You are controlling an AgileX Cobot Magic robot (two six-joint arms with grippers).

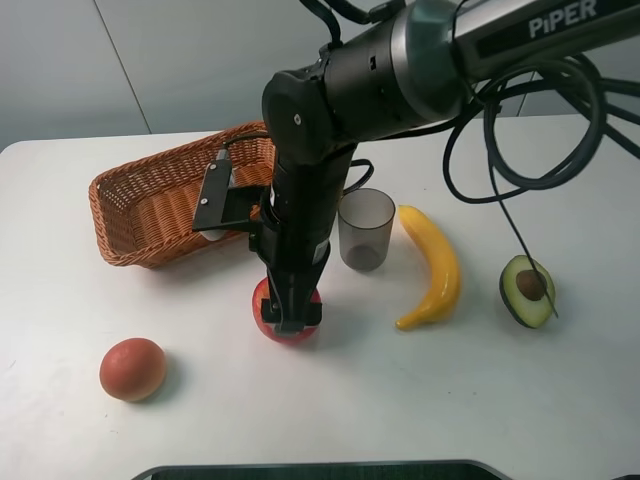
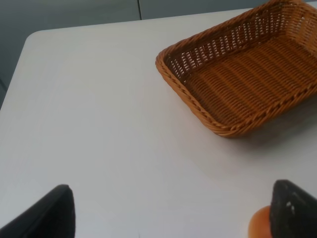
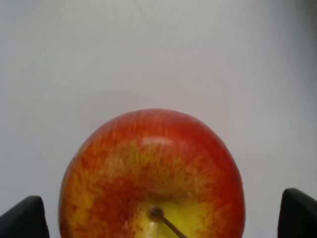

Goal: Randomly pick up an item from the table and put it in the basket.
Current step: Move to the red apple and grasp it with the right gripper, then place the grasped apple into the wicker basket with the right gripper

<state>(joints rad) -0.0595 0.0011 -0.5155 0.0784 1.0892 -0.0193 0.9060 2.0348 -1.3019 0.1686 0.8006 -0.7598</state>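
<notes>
White counter (image 1: 480, 400) carries the apple (image 3: 151, 168), which we see centred between our right jaws. They stand wide, not touching its sides.

The surface (image 1: 560, 400) is smooth, matt white. The basket (image 1: 140, 215), upper left of the high view, is rough, ribbed woven wicker with lightly glossy strands. The apple (image 3: 153, 168) has smooth, waxy skin carrying a bright highlight. Lower left, the orange-brown fruit (image 1: 132, 368) looks duller, nearly matt. The cup (image 1: 365, 225) is translucent smoky plastic; the banana (image 1: 435, 265) is smooth and shiny like plastic. The avocado half (image 1: 520, 305) has a matt cut face. The right end effector (image 1: 291, 312) has matt black fingers (image 3: 22, 218); the arm (image 1: 400, 60) above mixes black casing with satin grey metal.
</notes>
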